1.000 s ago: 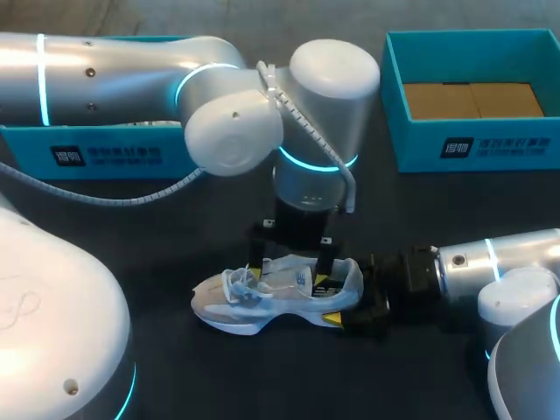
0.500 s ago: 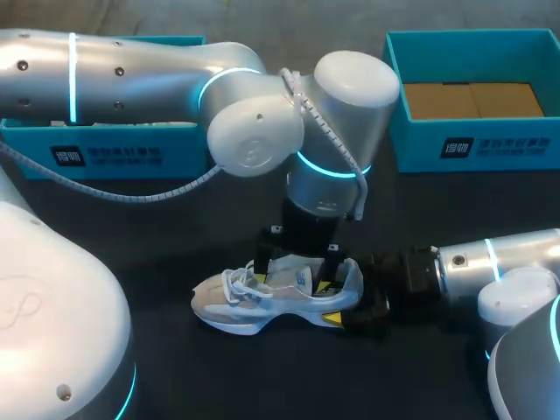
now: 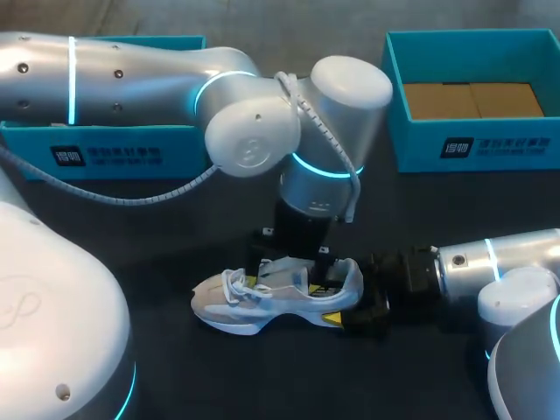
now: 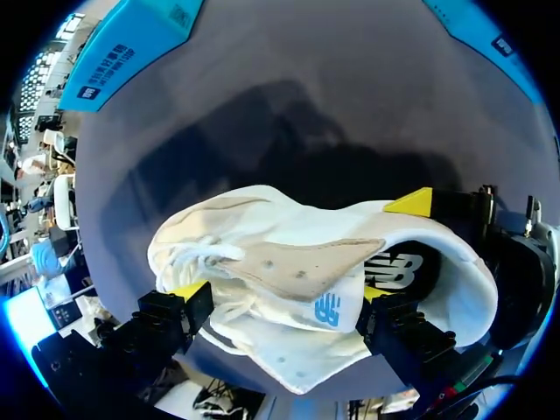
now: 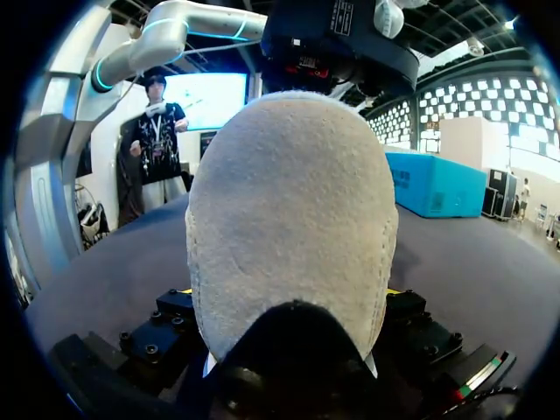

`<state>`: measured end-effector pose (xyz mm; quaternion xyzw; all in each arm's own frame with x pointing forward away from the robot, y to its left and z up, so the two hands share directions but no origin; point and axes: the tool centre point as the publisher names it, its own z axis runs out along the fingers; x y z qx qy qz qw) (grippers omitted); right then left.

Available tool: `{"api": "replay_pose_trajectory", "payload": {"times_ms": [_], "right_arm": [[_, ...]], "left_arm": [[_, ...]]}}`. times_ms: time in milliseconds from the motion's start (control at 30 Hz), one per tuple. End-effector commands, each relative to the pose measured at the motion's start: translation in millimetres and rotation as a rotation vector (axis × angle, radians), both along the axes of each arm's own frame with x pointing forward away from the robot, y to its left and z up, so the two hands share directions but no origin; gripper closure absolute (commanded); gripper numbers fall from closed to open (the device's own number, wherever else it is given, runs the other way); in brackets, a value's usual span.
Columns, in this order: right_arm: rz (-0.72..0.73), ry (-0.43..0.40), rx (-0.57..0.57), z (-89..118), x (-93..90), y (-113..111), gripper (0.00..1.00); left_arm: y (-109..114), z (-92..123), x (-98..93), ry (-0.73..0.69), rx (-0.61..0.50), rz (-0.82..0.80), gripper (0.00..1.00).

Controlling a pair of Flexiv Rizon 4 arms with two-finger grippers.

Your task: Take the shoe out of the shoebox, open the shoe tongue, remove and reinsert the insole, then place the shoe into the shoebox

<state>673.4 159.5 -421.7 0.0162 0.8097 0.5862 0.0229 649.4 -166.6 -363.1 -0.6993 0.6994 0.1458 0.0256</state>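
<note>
A white sneaker (image 3: 254,302) stands upright on the dark table, toe to the left. My right gripper (image 3: 339,302) is shut on its heel, which fills the right wrist view as a pale suede cup (image 5: 289,210) between the fingers (image 5: 287,293). My left gripper (image 3: 290,278) hangs over the shoe's opening, open, one yellow tip on either side of the midfoot (image 4: 282,291). A beige perforated flap (image 4: 306,267) lies across the opening; I cannot tell whether it is the tongue or the insole. The right gripper's yellow tip (image 4: 411,203) shows against the heel.
An open teal shoebox (image 3: 490,144) with brown cardboard inside stands at the back right. A second teal box (image 3: 105,153) stands at the back left, partly behind my left arm. My left arm's big wrist (image 3: 332,131) hangs over the middle of the table.
My left arm's wrist swung right and then settled slightly back, with its gripper staying over the shoe's opening. The shoe and my right arm have not moved.
</note>
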Motion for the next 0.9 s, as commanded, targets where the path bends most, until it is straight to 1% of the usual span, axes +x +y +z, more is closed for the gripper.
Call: {"api": "replay_pose_trajectory", "payload": {"times_ms": [33,300,400,500,567,700,900], "right_arm": [[-0.001,0.001,-0.005,0.2,-0.6,2.1,1.0],[-0.001,0.001,-0.005,0.2,-0.6,2.1,1.0],[-0.001,0.001,-0.005,0.2,-0.6,2.1,1.0],[-0.001,0.001,-0.005,0.2,-0.6,2.1,1.0],[-0.001,0.001,-0.005,0.2,-0.6,2.1,1.0],[-0.001,0.001,-0.005,0.2,-0.6,2.1,1.0],[-0.001,0.001,-0.005,0.2,-0.6,2.1,1.0]], "left_arm": [[13.4,4.8,1.0,0.004,-0.026,0.005,0.0],[21.8,16.5,-1.6,0.009,-0.084,0.01,0.0],[22.0,18.6,-2.8,0.003,-0.092,0.006,0.03],[22.4,20.6,-4.2,0.004,-0.105,0.007,0.15],[22.5,21.8,-5.5,0.004,-0.11,0.006,0.19],[23.5,26.1,-9.0,-0.011,-0.12,-0.003,0.35],[23.3,32.6,-9.7,-0.027,-0.141,-0.006,0.48]]}}
